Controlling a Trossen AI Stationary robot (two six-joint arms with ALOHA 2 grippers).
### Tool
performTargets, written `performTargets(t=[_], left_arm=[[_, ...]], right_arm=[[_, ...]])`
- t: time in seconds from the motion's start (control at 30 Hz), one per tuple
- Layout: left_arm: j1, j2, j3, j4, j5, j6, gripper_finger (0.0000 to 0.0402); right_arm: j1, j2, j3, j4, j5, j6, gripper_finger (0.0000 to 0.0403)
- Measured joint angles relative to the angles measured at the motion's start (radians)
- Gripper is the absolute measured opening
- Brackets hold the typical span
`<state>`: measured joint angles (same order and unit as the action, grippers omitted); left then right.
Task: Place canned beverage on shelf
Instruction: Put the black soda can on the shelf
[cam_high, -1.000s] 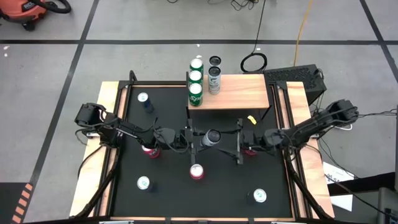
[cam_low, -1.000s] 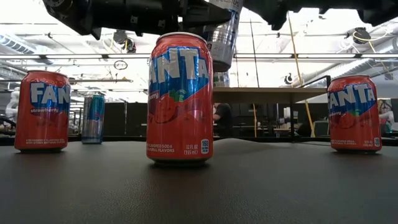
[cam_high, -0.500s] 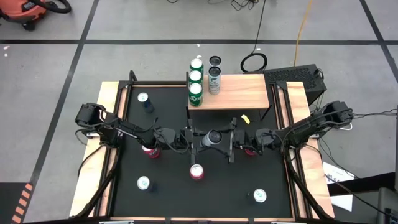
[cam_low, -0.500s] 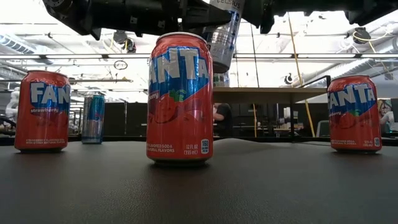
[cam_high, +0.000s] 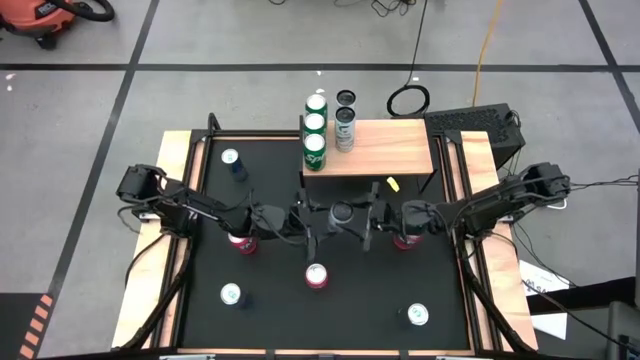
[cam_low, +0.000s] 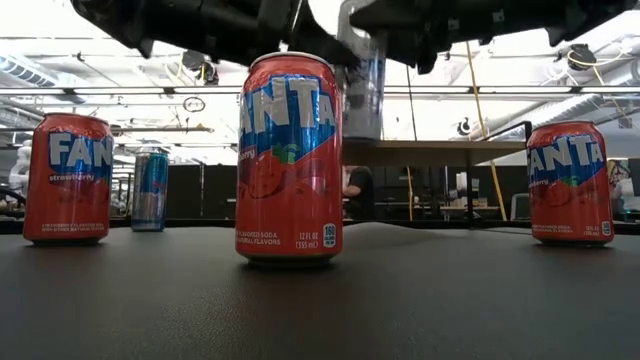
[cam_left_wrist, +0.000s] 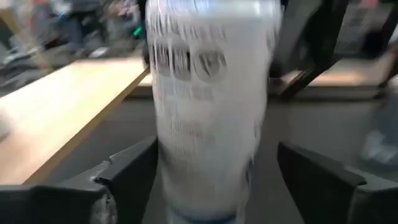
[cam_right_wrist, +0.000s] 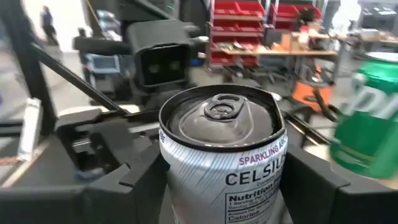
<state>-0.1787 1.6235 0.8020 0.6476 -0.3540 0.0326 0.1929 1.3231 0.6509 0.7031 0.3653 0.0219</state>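
A tall silver Celsius can (cam_high: 342, 213) hangs upright above the black mat, between my two grippers, just in front of the light-wood shelf (cam_high: 385, 148). My right gripper (cam_high: 368, 215) reaches in from the right and is shut on the can (cam_right_wrist: 221, 155). My left gripper (cam_high: 312, 220) reaches in from the left. Its fingers stand on either side of the can (cam_left_wrist: 211, 112), with a gap showing at one finger (cam_left_wrist: 311, 180). In the low view the can (cam_low: 363, 90) shows behind a Fanta can, clear of the mat. My right gripper pinches the can's side wall (cam_right_wrist: 171, 180), a little below the top rim, between its two fingers. The fingers come level from the table's right. The can stands upright in the hold, lifted clear of the mat.
Three green cans (cam_high: 314, 122) and two silver ones (cam_high: 345, 125) stand on the shelf's left end. Red Fanta cans stand on the mat in front (cam_high: 317, 277) and under each arm (cam_high: 240, 243) (cam_high: 403, 240). More cans stand at the mat's corners (cam_high: 231, 294) (cam_high: 417, 315) (cam_high: 231, 157).
My right gripper has moved toward the table's left, come around the silver can and taken hold of it. The can, tilted a second ago, now stands upright between the two grippers, still clear of the mat.
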Motion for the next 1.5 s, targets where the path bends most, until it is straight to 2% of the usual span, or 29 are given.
performTargets(t=[0.17, 0.33, 0.43, 0.8, 1.03, 1.5], left_arm=[[0.0, -0.052, 0.0, -0.156, -0.097, -0.017, 0.0367], [0.0, -0.095, -0.001, -0.24, -0.158, -0.079, 0.0372], [0.0, -0.111, -0.002, -0.274, -0.168, -0.08, 0.0372], [-0.001, -0.118, -0.002, -0.332, -0.186, -0.106, 0.0373], [0.002, -0.118, -0.002, -0.333, -0.189, -0.106, 0.0373], [0.002, -0.118, -0.003, -0.356, -0.2, -0.106, 0.0373]], right_arm=[[-0.057, -0.058, 0.073, -0.179, -0.009, -0.022, 0.0239], [-0.145, -0.112, 0.188, -0.388, -0.056, -0.062, 0.0241], [-0.204, -0.125, 0.235, -0.431, -0.063, -0.091, 0.0241], [-0.46, -0.113, 0.262, -0.456, -0.288, -0.045, 0.0242], [-0.558, -0.084, 0.263, -0.44, -0.411, -0.016, 0.0242], [-0.627, -0.003, 0.264, -0.374, -0.473, 0.001, 0.0252]])
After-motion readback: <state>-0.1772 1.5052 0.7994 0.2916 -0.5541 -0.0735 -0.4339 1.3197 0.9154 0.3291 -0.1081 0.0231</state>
